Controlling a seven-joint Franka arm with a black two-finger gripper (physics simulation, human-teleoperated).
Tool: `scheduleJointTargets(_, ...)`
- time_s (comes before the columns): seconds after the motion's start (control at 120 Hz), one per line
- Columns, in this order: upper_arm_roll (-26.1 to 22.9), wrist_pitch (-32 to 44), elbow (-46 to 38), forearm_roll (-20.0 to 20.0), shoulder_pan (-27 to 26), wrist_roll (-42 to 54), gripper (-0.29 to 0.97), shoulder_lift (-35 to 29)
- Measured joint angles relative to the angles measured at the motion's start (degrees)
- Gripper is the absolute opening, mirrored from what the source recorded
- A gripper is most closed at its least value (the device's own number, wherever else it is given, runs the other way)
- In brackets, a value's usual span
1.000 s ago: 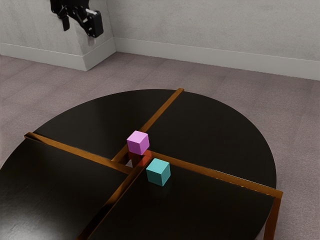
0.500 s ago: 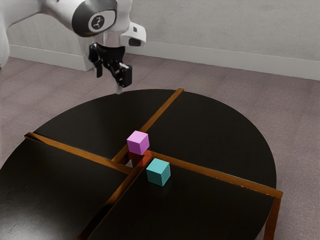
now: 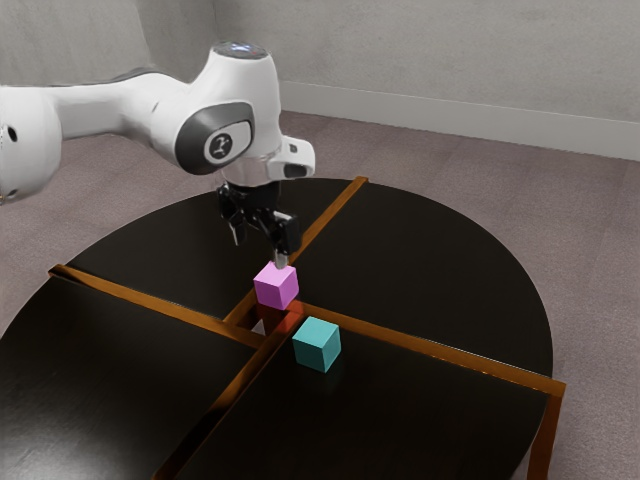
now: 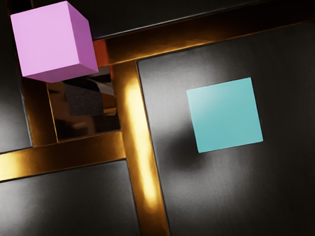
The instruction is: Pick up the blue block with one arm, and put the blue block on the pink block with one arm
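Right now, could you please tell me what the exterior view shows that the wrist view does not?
Exterior view: the white arm, its open fingers hanging above the middle of the table, the floor and the wall. Wrist view: a straight-down look at the blue block, seen as a flat square. Both: the pink block, the blue block and the golden bars crossing between them.
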Motion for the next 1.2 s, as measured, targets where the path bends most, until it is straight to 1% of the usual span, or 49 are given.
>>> scheduleJointTargets(0.083, 0.0, 3.3, -3.5, -2.9, 0.0, -0.6, 0.68, 0.1)
scheduleJointTargets(0.217, 0.0, 7.9, -7.2, -6.2, -0.1, -2.0, 0.68, 0.6)
scheduleJointTargets(0.358, -0.1, 12.1, -8.0, -10.0, -0.5, -3.3, 0.68, 3.4)
scheduleJointTargets(0.5, -0.3, 14.7, -8.0, -12.4, -0.7, -4.6, 0.68, 6.6)
scheduleJointTargets(0.692, -0.8, 16.8, -6.6, -14.1, -0.3, -6.0, 0.68, 12.8)
scheduleJointTargets(0.892, -1.6, 18.2, -3.0, -15.5, -0.2, -6.9, 0.68, 17.6)
scheduleJointTargets(1.2, -1.8, 18.8, -2.7, -15.8, 1.0, -7.7, 0.68, 20.1)
